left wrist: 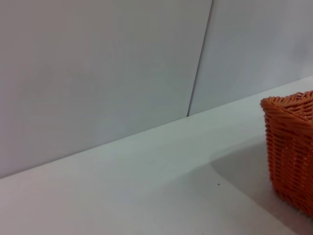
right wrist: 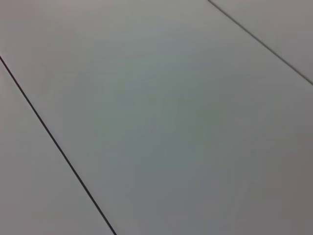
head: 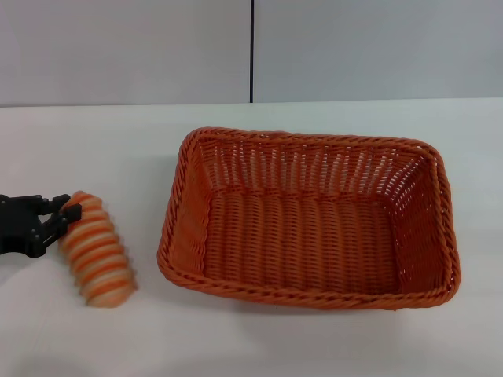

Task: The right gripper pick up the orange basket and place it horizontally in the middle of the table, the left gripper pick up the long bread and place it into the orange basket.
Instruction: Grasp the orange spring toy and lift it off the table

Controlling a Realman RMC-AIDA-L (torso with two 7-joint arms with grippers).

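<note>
Orange basket [head: 308, 217] sat mid-table; to its left, the left gripper [head: 61, 216] clamped the long bread's [head: 96, 249] far end.

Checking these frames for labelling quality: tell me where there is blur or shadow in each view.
Head view: the long bread looks motion-smeared at the left hand; the orange basket is crisp, with a soft shadow on the table. Left wrist view: the basket corner casts a broad grey shadow. Right wrist view: only evenly lit panels, no hand visible.
</note>
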